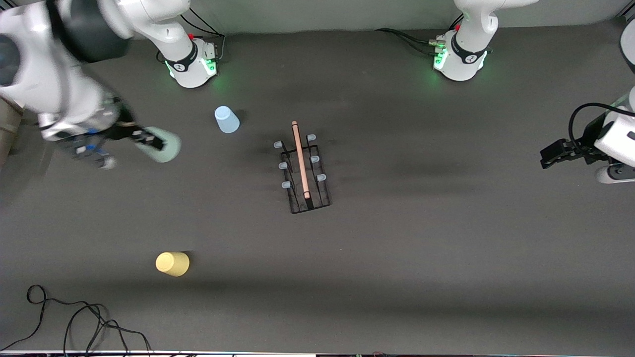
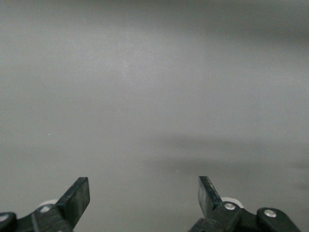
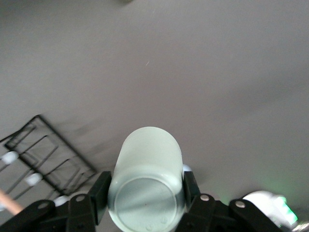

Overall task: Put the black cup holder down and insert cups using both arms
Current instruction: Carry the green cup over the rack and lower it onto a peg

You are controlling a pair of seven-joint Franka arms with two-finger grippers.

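Note:
The black cup holder (image 1: 303,171) stands mid-table with its wooden rod handle (image 1: 300,158) on top and pale-tipped pegs bare; part of it shows in the right wrist view (image 3: 46,157). My right gripper (image 1: 149,140) hangs above the table at the right arm's end, shut on the pale mint green cup (image 1: 166,145), whose base faces the wrist camera (image 3: 147,181). The light blue cup (image 1: 226,119) stands upside down near the right arm's base. The yellow cup (image 1: 172,264) lies nearer the front camera. My left gripper (image 1: 549,157) waits open at the left arm's end, over bare table (image 2: 144,191).
Black cables (image 1: 74,322) lie at the table's front edge toward the right arm's end. More cables (image 1: 412,39) run to the left arm's green-lit base (image 1: 459,59). The right arm's base (image 1: 193,62) stands near the blue cup.

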